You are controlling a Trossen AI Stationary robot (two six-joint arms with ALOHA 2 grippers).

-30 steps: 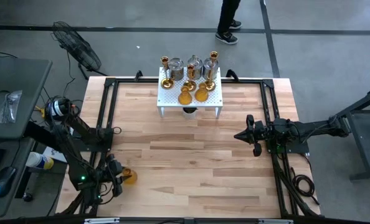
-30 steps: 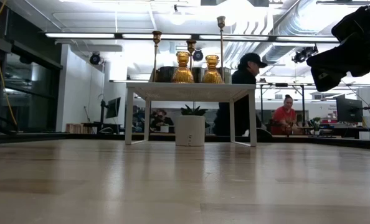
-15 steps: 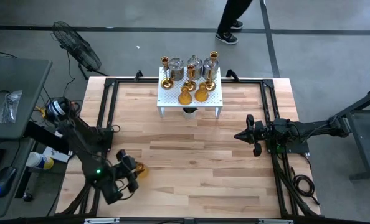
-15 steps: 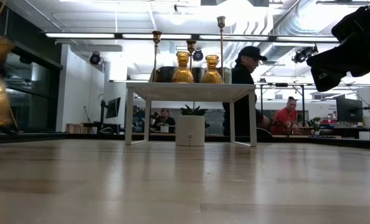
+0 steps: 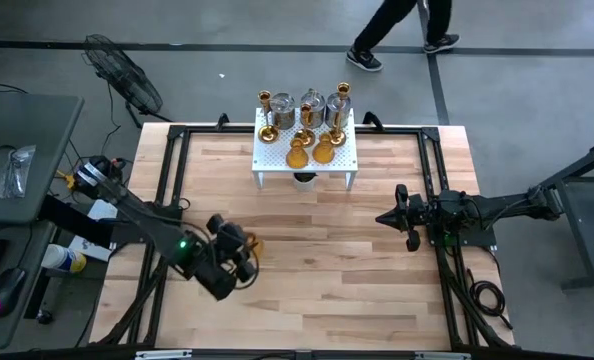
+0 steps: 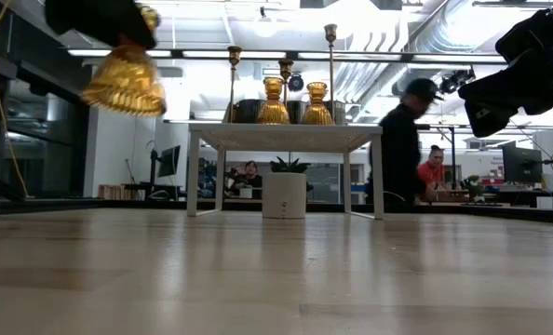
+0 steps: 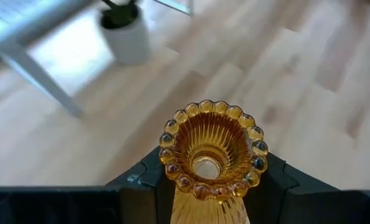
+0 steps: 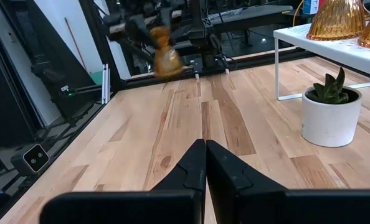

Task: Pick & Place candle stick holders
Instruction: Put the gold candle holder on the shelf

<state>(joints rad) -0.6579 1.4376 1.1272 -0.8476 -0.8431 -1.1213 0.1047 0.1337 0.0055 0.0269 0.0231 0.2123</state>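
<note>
My left gripper [image 5: 239, 256] is shut on a squat amber candle stick holder [image 7: 213, 155] and carries it above the near left part of the table; the low view shows the amber holder [image 6: 126, 82] high over the wood. More holders stand on the white perforated rack [image 5: 349, 158] at the far edge: slim gold ones [image 5: 265, 102], silvery jars [image 5: 311, 104] and amber ones [image 5: 323, 151]. My right gripper [image 5: 380, 217] waits shut at the table's right side, level, pointing left. My left gripper pinches the amber holder's ribbed body [image 7: 194, 205] just behind its beaded flared rim [image 7: 211, 107], one finger [image 7: 146, 182] on either side. The fingers slant down from the near left. The holder is lifted clear of the table, tilted, its flared end pointing away from the gripper.
A small white pot with a green plant [image 5: 304, 180] stands under the rack. Black rails [image 5: 173, 180] frame the table. Bare wood [image 5: 317, 250] lies between the arms and the rack. A person [image 6: 402, 149] walks behind the table.
My left gripper has swung from the near left corner toward the table's middle and far side and has risen, staying shut on the amber holder, which has gone up with it. The person behind the table has walked to the right.
</note>
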